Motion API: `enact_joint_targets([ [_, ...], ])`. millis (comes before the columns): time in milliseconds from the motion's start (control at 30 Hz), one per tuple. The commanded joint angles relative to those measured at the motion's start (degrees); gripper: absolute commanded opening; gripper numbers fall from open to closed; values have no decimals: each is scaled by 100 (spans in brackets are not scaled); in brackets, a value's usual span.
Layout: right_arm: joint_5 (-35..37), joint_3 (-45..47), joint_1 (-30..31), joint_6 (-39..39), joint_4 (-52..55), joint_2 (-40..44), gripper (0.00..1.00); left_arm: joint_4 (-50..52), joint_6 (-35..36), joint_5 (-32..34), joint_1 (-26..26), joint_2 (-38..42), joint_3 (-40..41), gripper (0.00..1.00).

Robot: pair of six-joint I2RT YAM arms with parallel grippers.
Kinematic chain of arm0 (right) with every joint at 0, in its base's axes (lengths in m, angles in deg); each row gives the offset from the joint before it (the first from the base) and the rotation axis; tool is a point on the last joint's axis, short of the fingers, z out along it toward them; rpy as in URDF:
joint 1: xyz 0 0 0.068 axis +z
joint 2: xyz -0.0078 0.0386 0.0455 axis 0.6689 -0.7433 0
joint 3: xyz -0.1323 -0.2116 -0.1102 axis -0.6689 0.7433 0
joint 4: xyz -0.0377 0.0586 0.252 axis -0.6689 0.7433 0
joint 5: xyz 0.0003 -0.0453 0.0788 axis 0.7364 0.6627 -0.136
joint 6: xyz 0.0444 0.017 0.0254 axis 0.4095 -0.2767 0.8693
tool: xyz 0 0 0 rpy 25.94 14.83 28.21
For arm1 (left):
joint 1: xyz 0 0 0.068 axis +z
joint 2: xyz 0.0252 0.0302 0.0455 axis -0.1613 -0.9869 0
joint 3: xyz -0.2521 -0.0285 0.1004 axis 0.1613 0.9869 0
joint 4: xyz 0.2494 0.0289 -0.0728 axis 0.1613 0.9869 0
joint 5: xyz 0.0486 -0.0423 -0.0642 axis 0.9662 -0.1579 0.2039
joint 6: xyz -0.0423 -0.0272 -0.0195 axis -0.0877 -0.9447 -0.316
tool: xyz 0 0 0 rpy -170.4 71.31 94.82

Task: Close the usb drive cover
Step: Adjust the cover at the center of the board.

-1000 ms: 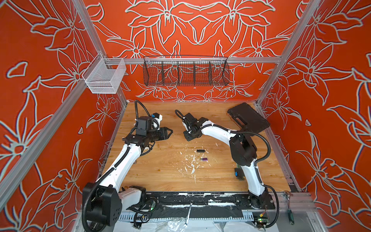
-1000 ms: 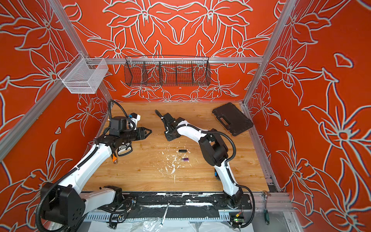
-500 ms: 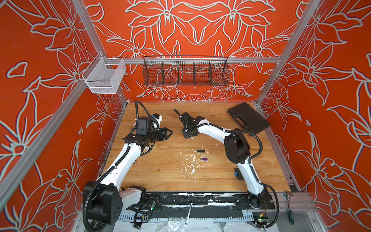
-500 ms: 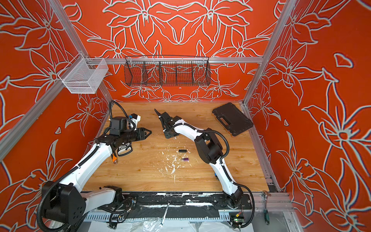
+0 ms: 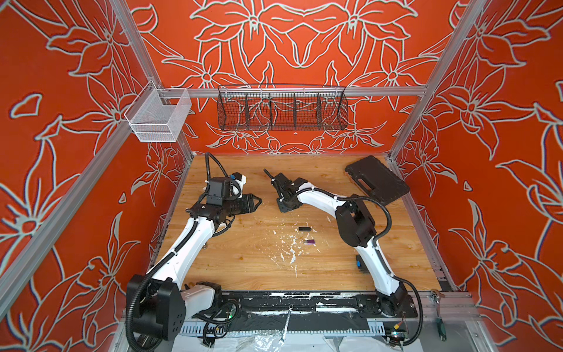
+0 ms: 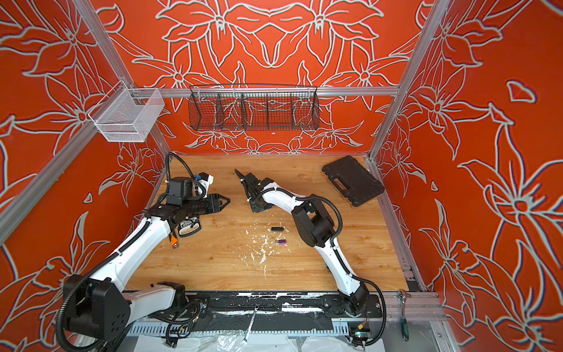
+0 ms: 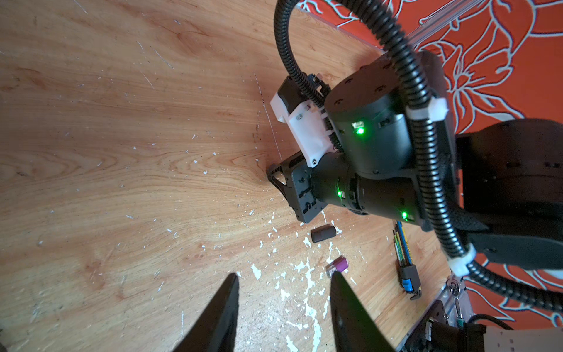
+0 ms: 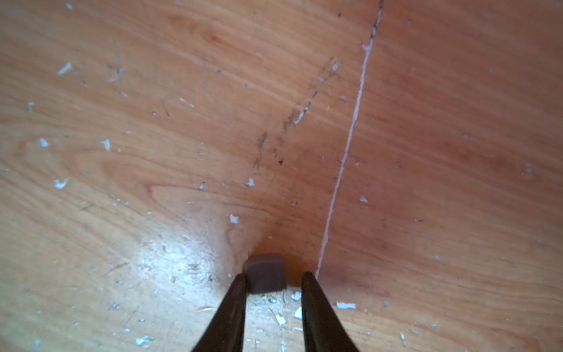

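Observation:
A purple usb drive [image 5: 310, 242] [image 7: 337, 265] lies on the wooden table among white flakes, with a small black stick-shaped piece [image 5: 304, 229] [image 7: 323, 233] just behind it. My right gripper [image 5: 284, 209] points straight down at the table farther back. In the right wrist view its fingertips [image 8: 274, 275] straddle a small grey cover [image 8: 266, 272]. One finger touches the cover and the other stands off with a gap. My left gripper [image 5: 259, 201] [image 7: 283, 277] hovers open and empty left of centre.
A black tool case [image 5: 376, 179] lies at the back right. A black wire basket [image 5: 281, 109] and a white mesh basket [image 5: 158, 117] hang on the rail. A blue-and-black tool [image 7: 406, 274] lies by the right arm's base link. A key fob [image 6: 189, 227] sits under the left arm.
The right arm has shifted slightly left with its gripper down at the table, and its jaws have narrowed around the grey cover. The left arm has not moved.

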Motion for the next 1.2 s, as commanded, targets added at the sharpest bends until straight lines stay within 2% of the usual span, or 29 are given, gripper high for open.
enact_joint_targets([
  [0, 186, -169, 11, 36, 172, -186, 30, -25, 11, -73, 39, -55, 53, 47],
  [700, 126, -344, 10, -891, 231, -406, 21, -164, -94, -109, 46, -114, 163, 47],
  [900, -183, -58, 12, -1733, -50, -211, 21, -83, -63, -135, 44, -141, 133, 47],
  [1167, -494, 876, -4, -2868, -421, 314, 22, -65, -72, -117, 61, -71, 194, 47],
])
